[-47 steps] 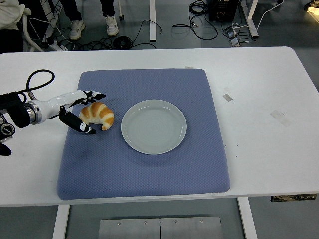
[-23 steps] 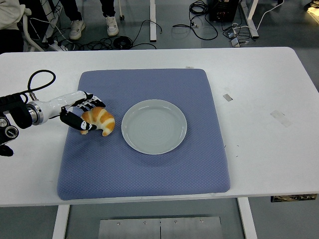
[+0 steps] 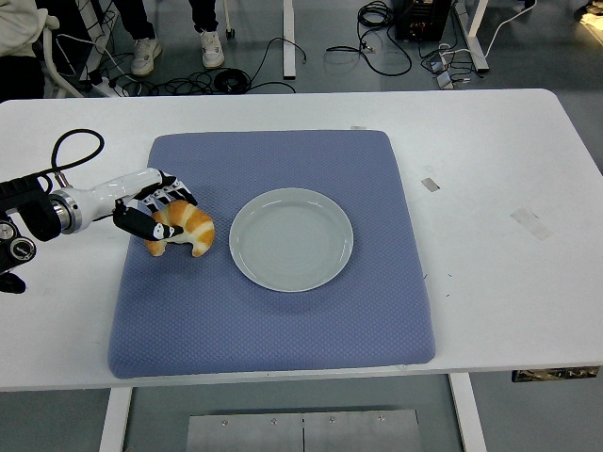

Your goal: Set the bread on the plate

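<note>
Since a second ago the left hand (image 3: 155,215) went from fingers spread beside the bread (image 3: 185,231) to wrapped around its left end, so the grasp looks about set. Head view: one croissant on the blue mat (image 3: 273,325), just left of one empty plate (image 3: 291,239). Next is probably lift and carry right onto the plate. No right hand visible.

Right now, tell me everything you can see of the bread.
The bread is a golden-brown croissant, crescent-shaped with ridged segments and paler ends curling down toward the near edge. It sits on the left part of the blue mat, left of the empty plate and apart from it. The left robot hand wraps its left end, fingers over the top and thumb in front. Whether it is lifted off the mat cannot be told.
</note>
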`<state>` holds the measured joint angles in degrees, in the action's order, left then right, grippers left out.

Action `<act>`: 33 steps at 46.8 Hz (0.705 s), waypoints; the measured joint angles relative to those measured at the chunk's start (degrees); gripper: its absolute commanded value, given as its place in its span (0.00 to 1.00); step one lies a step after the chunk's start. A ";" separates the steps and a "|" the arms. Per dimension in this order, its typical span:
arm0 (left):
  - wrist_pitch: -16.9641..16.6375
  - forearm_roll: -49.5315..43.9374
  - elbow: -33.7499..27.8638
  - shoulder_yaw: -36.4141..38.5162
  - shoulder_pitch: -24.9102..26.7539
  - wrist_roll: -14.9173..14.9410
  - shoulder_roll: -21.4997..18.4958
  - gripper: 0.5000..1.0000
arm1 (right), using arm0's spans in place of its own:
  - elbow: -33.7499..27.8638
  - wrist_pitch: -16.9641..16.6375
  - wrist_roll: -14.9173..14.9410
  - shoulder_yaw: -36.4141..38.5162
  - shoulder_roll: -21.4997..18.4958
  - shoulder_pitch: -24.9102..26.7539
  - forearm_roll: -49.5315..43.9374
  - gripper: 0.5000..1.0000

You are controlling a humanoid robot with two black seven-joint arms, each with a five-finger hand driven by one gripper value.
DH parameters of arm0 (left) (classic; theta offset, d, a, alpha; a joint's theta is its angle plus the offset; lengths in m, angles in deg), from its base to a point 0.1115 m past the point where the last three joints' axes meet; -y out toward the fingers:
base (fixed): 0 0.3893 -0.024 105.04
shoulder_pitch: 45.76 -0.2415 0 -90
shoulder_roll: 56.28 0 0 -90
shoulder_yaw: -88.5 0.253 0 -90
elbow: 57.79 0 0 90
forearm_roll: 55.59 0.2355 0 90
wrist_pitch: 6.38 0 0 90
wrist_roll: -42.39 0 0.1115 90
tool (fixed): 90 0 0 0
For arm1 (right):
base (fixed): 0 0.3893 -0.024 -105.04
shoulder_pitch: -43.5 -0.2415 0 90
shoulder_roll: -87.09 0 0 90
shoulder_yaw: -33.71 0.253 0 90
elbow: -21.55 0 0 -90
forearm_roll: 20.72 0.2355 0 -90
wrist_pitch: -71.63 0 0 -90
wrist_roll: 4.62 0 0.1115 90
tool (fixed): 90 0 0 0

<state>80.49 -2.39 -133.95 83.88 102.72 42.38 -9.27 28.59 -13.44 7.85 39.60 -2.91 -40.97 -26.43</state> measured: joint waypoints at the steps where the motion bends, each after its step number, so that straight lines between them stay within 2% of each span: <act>1: 0.04 -0.11 -0.08 -0.08 0.32 0.00 -0.24 0.00 | 0.00 0.00 0.00 0.00 0.00 0.00 0.00 1.00; 6: 0.42 -1.04 -0.65 -1.43 2.91 0.00 -2.01 0.00 | 0.03 0.00 0.01 0.00 0.00 -0.01 0.00 1.00; 14: 1.00 -4.03 -0.93 -3.84 3.72 -0.06 -1.53 0.00 | 0.01 0.00 0.00 0.00 0.00 0.00 0.00 1.00; 33: 1.01 -4.06 -0.84 -3.70 3.46 -0.17 7.76 0.00 | 0.05 -0.02 0.00 0.00 0.00 -0.01 0.00 1.00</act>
<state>81.50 -6.44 -134.80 80.18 106.18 42.21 -1.51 28.64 -13.46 7.86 39.60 -2.90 -40.97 -26.44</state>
